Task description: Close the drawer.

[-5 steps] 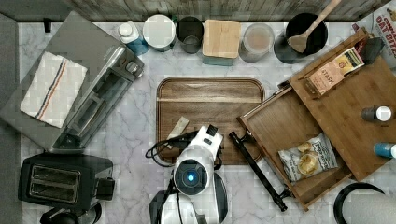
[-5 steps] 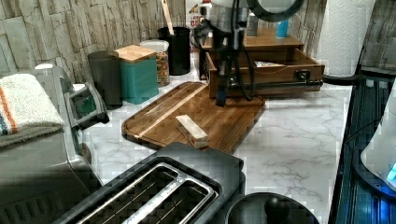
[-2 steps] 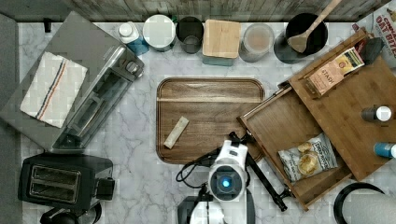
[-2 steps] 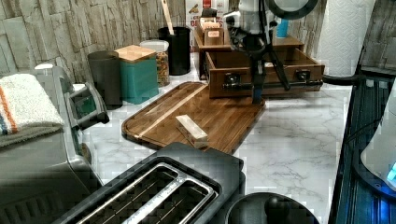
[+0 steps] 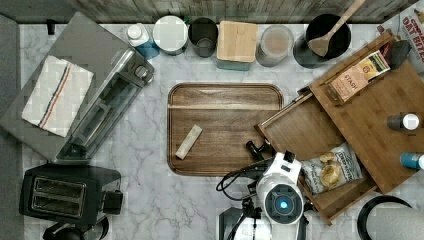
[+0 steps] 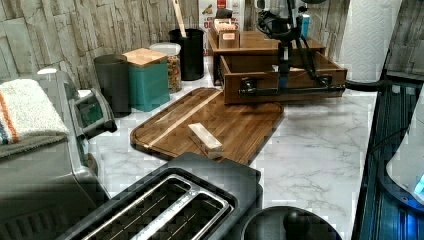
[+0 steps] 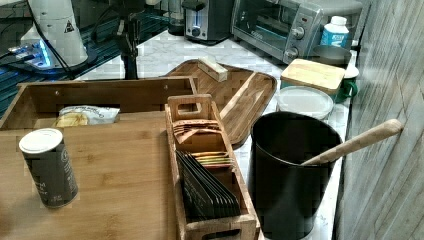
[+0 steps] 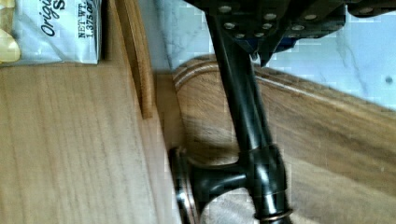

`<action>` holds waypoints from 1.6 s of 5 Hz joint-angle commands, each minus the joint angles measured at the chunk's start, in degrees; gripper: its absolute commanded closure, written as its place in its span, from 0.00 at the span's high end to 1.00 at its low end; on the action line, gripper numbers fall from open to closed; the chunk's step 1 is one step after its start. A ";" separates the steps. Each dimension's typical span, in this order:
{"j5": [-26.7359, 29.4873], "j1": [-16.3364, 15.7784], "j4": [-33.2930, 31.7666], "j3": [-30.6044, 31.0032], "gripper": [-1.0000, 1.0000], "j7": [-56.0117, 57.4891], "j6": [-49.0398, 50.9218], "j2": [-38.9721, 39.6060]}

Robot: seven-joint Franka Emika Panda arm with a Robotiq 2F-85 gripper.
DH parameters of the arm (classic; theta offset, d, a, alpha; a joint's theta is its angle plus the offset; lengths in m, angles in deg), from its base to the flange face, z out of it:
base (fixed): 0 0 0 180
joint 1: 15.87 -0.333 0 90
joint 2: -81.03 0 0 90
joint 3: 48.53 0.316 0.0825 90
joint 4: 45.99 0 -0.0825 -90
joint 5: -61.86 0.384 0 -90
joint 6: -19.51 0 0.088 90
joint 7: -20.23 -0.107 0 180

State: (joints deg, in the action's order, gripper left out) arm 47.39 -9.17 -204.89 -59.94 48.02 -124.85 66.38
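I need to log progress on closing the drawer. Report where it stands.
Done: the claw has reached the front of the drawer, at its dark handle. In hand: lining up to push. Left: the whole push; the drawer is pulled out, chip bag showing inside.

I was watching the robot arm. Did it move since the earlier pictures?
Yes. In the top view the gripper has gone from over the tray toward the top view's right, to the drawer.

White robot arm (image 5: 280, 200) covers near corner of wide brown wooden drawer (image 5: 305, 132) and its dark bar handle (image 6: 292, 90) in top view; white paper towel roll (image 6: 369, 37) cut by left view's top edge.
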 commanded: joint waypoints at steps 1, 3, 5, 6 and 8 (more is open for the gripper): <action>6.32 -1.52 -0.64 -1.22 0.00 7.23 1.12 4.70; -2.35 2.04 -2.54 -0.27 0.00 4.42 3.36 -2.27; 0.84 1.16 -0.77 -7.21 0.00 19.61 -6.37 4.30; -1.68 1.38 1.11 -8.02 0.00 18.52 -6.76 5.09; -3.21 2.28 9.21 -9.80 0.00 22.16 -0.96 7.55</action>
State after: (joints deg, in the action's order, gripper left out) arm 45.99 -9.71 -202.21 -66.71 63.52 -128.74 70.84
